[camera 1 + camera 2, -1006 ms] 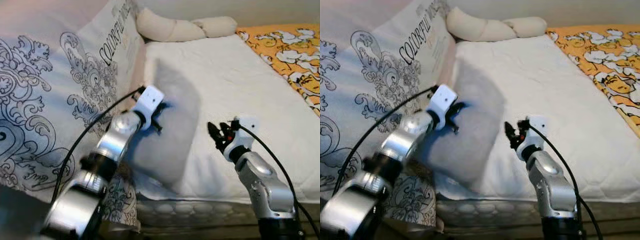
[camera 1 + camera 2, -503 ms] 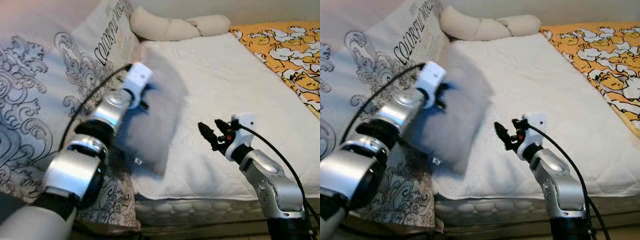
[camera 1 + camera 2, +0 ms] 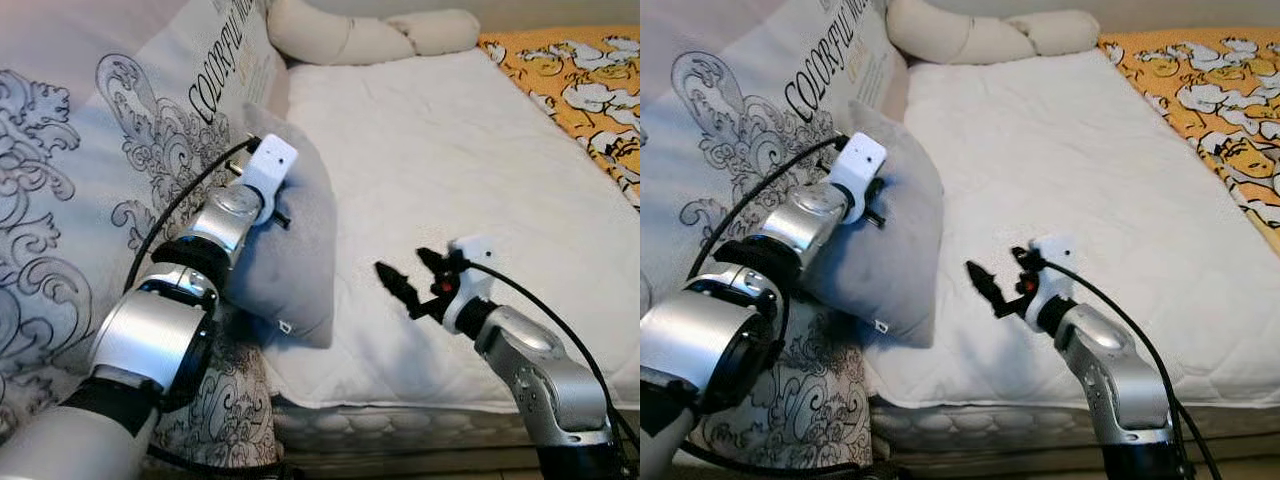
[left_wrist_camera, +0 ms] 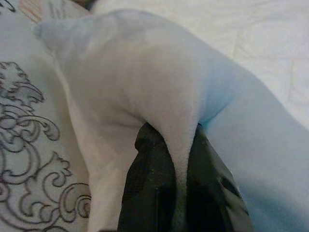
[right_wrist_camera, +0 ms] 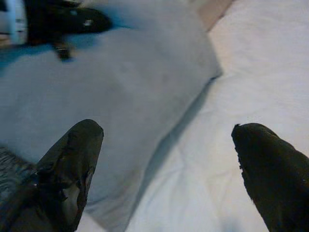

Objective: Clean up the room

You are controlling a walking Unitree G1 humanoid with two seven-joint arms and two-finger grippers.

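The left pincer is pinching a fold of the grey pillow; in the left wrist view one black finger lies on each side of a ridge of the fabric. The pillow stands tilted on the left edge of the white mattress, leaning at 9 o'clock against a large patterned cushion with grey scrollwork and the printed word "COLORFUL" (the smaller print below it is too small to read). A small tag shows at the pillow's lower corner.

The right pincer hovers above the mattress, at about 4 o'clock from the pillow and apart from it, its two fingers spread wide and holding nothing. In the right wrist view they point toward the pillow's lower edge.

At 12 o'clock, along the far end of the bed, lies a cream knotted bolster. At 2 o'clock an orange blanket with white cartoon figures covers the far right side of the bed. The quilted side of the mattress shows along the near edge.
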